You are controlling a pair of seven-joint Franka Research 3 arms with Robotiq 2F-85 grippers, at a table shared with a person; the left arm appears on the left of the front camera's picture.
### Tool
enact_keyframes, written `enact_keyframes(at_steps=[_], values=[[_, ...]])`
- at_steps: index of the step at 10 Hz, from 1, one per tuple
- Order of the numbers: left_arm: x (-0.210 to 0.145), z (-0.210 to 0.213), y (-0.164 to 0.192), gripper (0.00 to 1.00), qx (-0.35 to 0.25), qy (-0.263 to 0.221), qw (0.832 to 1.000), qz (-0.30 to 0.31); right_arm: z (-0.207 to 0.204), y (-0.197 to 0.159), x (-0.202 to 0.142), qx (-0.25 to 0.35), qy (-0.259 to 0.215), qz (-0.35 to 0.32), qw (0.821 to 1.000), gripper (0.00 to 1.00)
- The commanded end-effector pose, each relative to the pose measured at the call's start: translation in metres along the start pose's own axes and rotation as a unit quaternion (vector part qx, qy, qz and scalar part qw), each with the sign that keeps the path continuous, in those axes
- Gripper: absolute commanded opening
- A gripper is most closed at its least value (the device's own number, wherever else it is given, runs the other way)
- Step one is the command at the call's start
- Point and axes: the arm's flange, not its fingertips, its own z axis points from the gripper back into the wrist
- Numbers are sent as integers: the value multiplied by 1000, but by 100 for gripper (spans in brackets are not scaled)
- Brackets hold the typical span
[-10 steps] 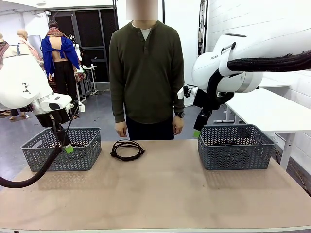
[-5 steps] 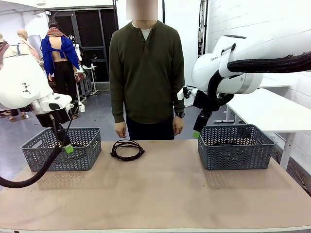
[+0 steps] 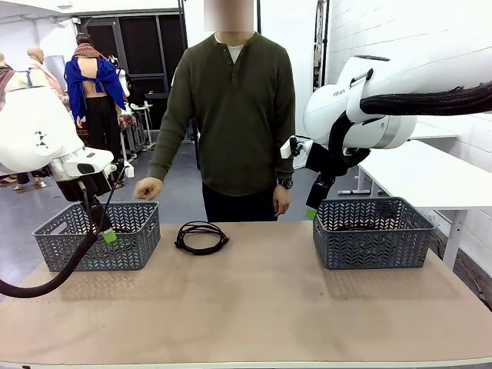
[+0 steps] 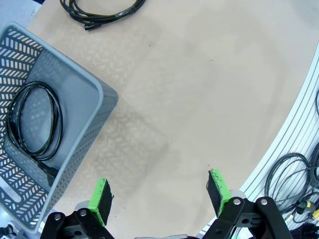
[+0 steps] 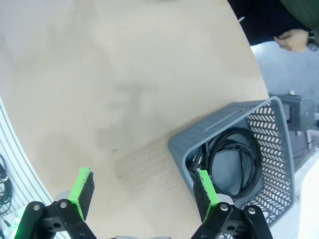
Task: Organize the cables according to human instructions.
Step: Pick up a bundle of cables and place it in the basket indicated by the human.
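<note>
One coiled black cable (image 3: 201,237) lies on the table between the two baskets, also at the top of the left wrist view (image 4: 102,11). Another coil (image 4: 36,124) rests inside the left grey basket (image 3: 98,235). More black cable (image 5: 233,162) lies in the right grey basket (image 3: 373,231). The person (image 3: 234,115) stands at the far side, one hand (image 3: 147,187) held out over the left basket. My left gripper (image 4: 160,195) hangs open above the table beside the left basket. My right gripper (image 5: 141,193) is open, empty, above the right basket's near corner.
The tan tabletop (image 3: 254,307) is bare in the middle and front. A white table (image 3: 430,177) stands at the right behind the right arm. Loose cables (image 4: 294,181) lie on the floor past the table edge.
The person has raised one arm and moved that hand out over the left basket. Both arms and the cables have stayed still.
</note>
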Motion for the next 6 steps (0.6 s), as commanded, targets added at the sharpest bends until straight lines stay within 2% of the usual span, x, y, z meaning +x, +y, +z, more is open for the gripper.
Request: enact_keyframes(at_steps=[1,6], values=[[0,1,0,100,0,3,1000,1,1,0,0,1,2,0,1000,100],[0,1,0,100,0,3,1000,1,1,0,0,1,2,0,1000,100]])
